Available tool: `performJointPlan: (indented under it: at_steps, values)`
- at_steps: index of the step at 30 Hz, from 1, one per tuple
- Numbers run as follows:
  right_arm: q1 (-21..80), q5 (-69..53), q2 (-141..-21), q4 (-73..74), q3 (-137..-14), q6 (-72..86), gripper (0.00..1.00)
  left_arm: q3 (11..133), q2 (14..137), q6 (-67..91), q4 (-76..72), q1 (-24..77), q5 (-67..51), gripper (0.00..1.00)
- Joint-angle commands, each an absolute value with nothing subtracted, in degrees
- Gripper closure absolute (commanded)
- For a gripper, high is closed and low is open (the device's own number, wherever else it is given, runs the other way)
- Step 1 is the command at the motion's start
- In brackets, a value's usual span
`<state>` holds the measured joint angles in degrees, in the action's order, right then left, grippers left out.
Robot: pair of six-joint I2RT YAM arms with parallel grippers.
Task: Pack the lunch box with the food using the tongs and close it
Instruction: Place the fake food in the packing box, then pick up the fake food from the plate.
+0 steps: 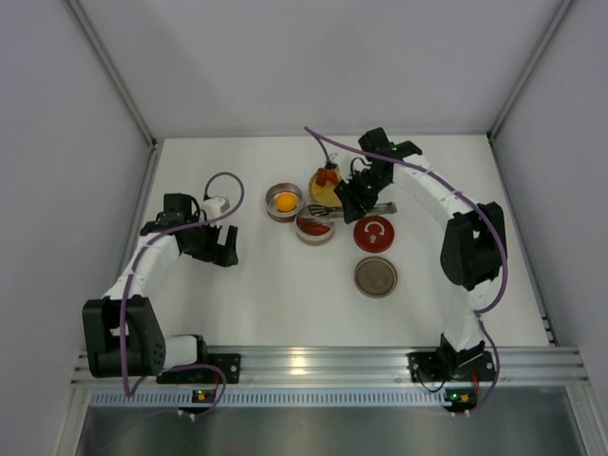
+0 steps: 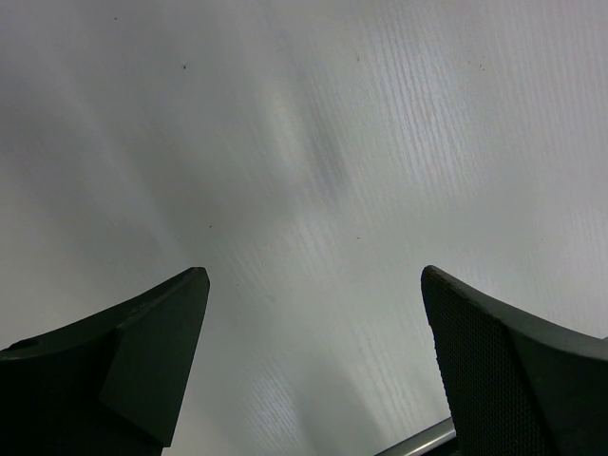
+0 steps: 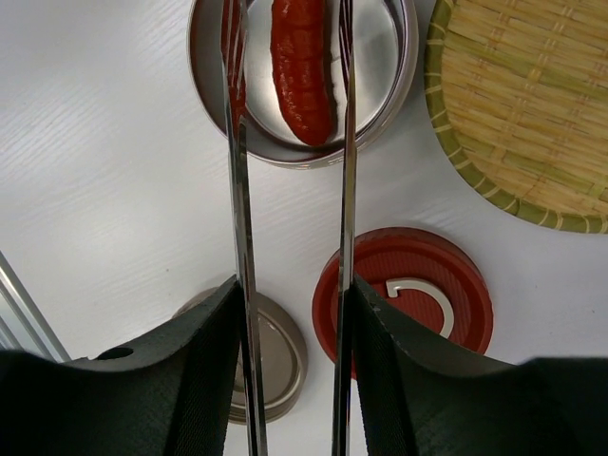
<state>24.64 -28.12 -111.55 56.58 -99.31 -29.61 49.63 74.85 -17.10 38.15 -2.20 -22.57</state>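
Note:
My right gripper (image 3: pixel 293 290) holds the silver tongs (image 3: pixel 237 152), and it shows in the top view (image 1: pixel 353 195) as well. The tongs' two arms stand apart, either side of a glossy red food piece (image 3: pixel 302 66) lying in a round lunch box tin (image 3: pixel 285 157). Their left arm is clear of the piece; whether the right one touches it I cannot tell. From above, this tin (image 1: pixel 314 226) sits beside a second tin (image 1: pixel 284 201) holding the orange ball (image 1: pixel 285 200). More red food (image 1: pixel 329 177) lies on the woven plate (image 1: pixel 321 193). My left gripper (image 2: pixel 313 285) hangs open over bare table, left of the tins.
A red lid (image 3: pixel 418 294) with a metal ring handle lies on the near side of the tongs. A grey-brown lid (image 3: pixel 275 351) lies nearer the arms' bases. The woven yellow plate (image 3: pixel 522 114) is at the upper middle of the table. White walls enclose the table on three sides.

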Motion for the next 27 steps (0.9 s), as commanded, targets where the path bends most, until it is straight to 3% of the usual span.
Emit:
performJointPlan:
  at_steps: [1,12,18,27]
  values:
    - [25.66,-30.23,-109.69,55.54,-102.65,-29.27,0.54,51.06,72.95,-17.84,37.09,-2.11,-22.5,0.02]
    - [22.15,-29.63,-106.43,53.97,-109.33,-23.03,0.55,50.98,72.16,-18.19,37.53,-2.11,-22.5,0.02]
    - [21.62,-16.03,-109.5,48.96,-110.39,-18.64,0.56,50.98,72.68,-18.11,37.27,-2.11,-22.5,0.02]
    - [21.27,-6.95,-114.43,45.09,-111.79,-16.79,0.57,50.98,73.04,-18.02,37.18,-2.11,-22.41,0.02]
